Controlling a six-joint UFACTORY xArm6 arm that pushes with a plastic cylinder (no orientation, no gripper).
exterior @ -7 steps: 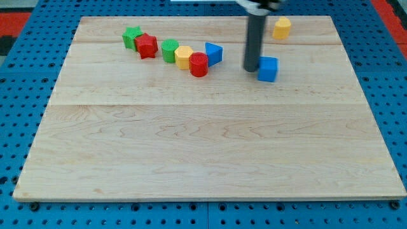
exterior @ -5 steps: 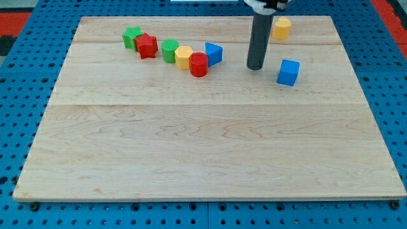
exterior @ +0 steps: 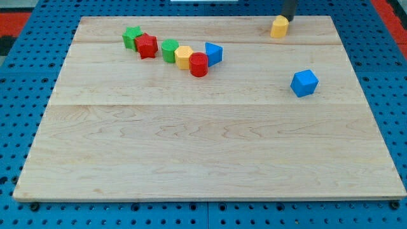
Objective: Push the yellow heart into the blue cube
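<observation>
The yellow heart (exterior: 279, 27) lies near the board's top edge, right of the middle. The blue cube (exterior: 304, 83) sits below it and slightly to the right, well apart from it. My rod comes in from the view's top edge, and my tip (exterior: 287, 19) is just behind the heart's upper right side, touching it or nearly so. Most of the rod is cut off by the frame.
A row of blocks runs along the upper left: green star (exterior: 132, 36), red star (exterior: 147, 46), green cylinder (exterior: 169, 50), yellow hexagon (exterior: 184, 57), red cylinder (exterior: 199, 64), blue triangle (exterior: 213, 53). The wooden board (exterior: 191, 146) lies on a blue pegboard.
My rod pushed the blue cube right and down, then left it and moved up and right to the yellow heart. The heart has barely moved.
</observation>
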